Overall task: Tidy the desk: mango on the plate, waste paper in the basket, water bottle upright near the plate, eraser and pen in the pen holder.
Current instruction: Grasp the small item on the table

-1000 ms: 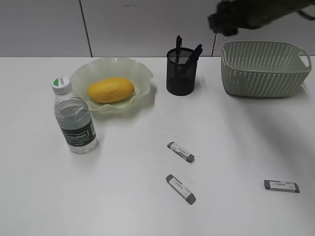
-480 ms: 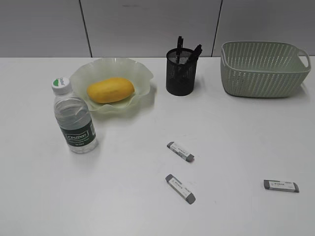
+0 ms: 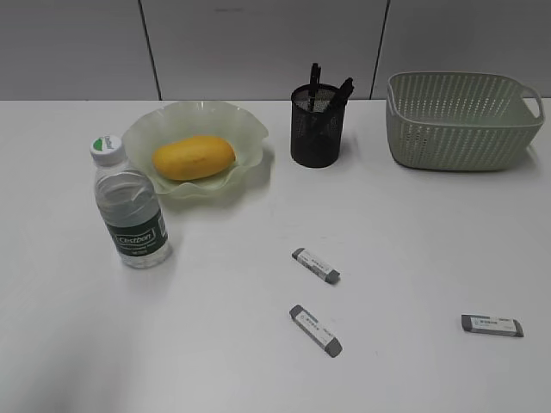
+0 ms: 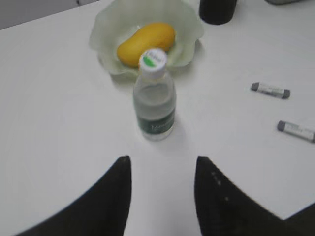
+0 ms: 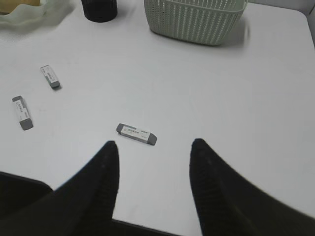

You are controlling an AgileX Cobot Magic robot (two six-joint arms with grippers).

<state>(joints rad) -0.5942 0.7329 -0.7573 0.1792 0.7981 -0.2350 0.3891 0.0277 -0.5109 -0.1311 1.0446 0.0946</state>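
Left tool (image 4: pixel 162 164): fingers apart, gripping nothing, raised over bare tabletop (image 4: pixel 59 108).
- Water bottle (image 4: pixel 155 96): upright, straight ahead of the left tool, white cap on, standing just in front of the plate.
- Plate (image 4: pixel 189 29): beyond the bottle; mango (image 4: pixel 146 42) lying inside it.
- Two erasers, near one (image 4: pixel 296 131) and far one (image 4: pixel 269 90): ahead and to the right of the left tool, flat, well apart from the bottle.
- Pen holder (image 4: pixel 217 7): farthest, ahead-right, mostly cut off; in the exterior view dark pens (image 3: pixel 315 86) stand in it.

Right tool (image 5: pixel 155 150): fingers apart, empty, raised over the tabletop.
- Third eraser (image 5: pixel 137 133): just ahead of the right tool, flat, untouched.
- Basket (image 5: pixel 197 17): far ahead; contents not visible.
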